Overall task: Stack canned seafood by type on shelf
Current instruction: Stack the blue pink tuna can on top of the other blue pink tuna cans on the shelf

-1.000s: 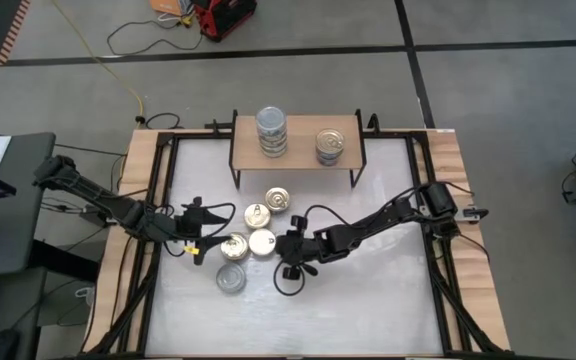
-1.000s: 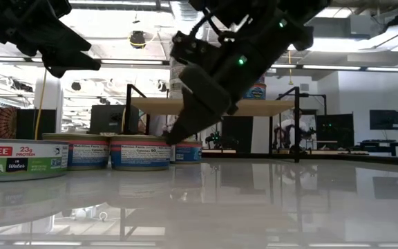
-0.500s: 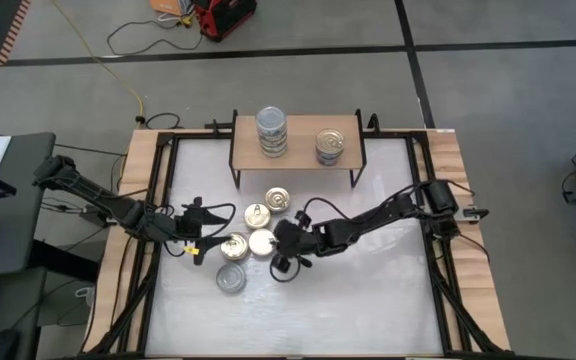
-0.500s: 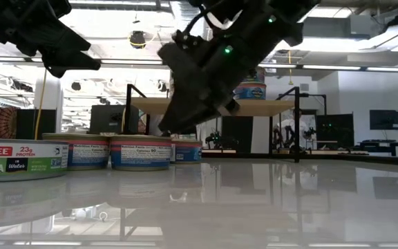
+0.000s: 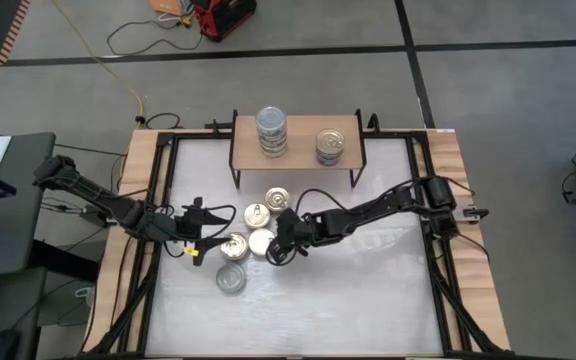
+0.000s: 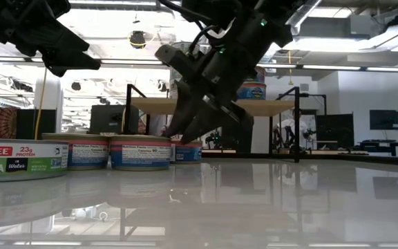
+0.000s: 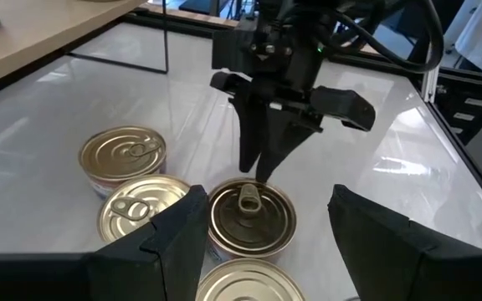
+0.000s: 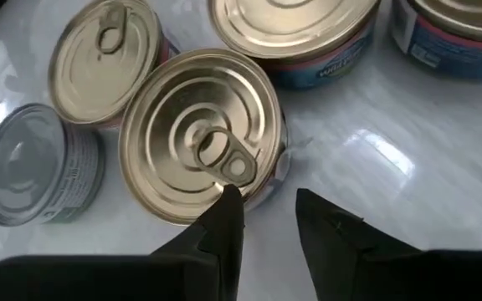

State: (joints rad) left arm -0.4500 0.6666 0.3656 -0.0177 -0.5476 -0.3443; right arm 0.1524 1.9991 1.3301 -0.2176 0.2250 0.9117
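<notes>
The right claw (image 5: 280, 243) hangs tilted down at the edge of a gold-lidded tin (image 8: 203, 134) in the cluster of 5 loose tins on the white counter (image 5: 368, 290). Its fingers stand only slightly apart, with their tips at the rim nearest the arm, just beside the pull-tab. That narrow gap is too small to straddle the tin, so I judge the claw is either nudging it clear of its neighbours or lining up before spreading wider.

The left claw (image 7: 266, 230) waits over the same cluster from the other side, fingers wide apart and holding nothing.

The shelf (image 5: 298, 145) stands at the far edge of the counter, well apart from the cluster. It carries a taller stack of tins (image 5: 272, 132) and a shorter stack (image 5: 331, 145), which suggests the sorting is already under way.

The counter is glossy and mirrors the tins. Beyond it lie a grey floor, cables and a red toolbox (image 5: 223, 15).
</notes>
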